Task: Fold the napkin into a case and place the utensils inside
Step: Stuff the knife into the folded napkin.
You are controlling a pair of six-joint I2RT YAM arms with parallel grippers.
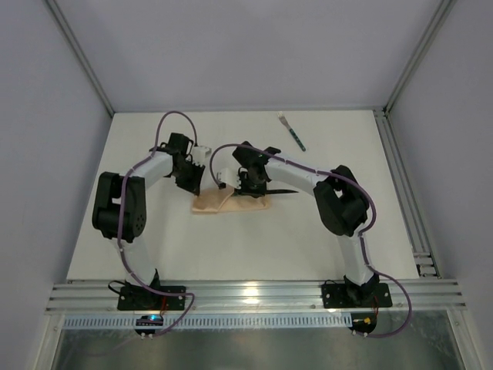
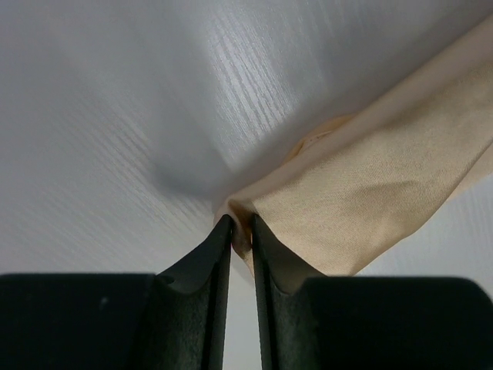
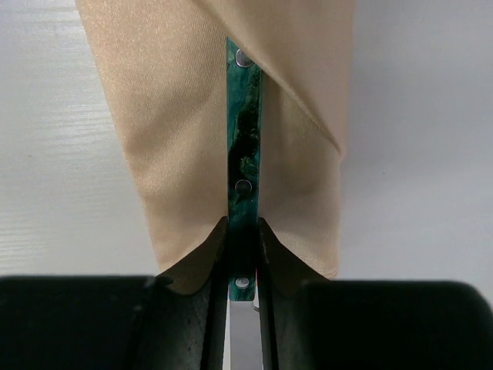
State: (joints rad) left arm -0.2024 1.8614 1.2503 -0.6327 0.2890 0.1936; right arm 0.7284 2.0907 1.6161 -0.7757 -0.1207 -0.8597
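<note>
Two grips on: my left gripper (image 2: 241, 231) pinches the case (image 2: 370, 177) by its corner; my right gripper (image 3: 243, 231) clamps a green-handled utensil (image 3: 243, 146), its handle tip tucked under the case's flap. A fork (image 1: 293, 132) lies well apart, beyond the case.

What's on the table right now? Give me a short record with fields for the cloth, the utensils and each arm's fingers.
case: folded peach-tan cloth lying mid-table
left fingers: shut on a corner of the case
right fingers: shut on a green-handled utensil
utensil position: handle runs under the case's flap, silvery end back between the fingers
fork: lies alone on the far side of the table, apart from the case
task state: one utensil at the case, fork not yet placed
</note>
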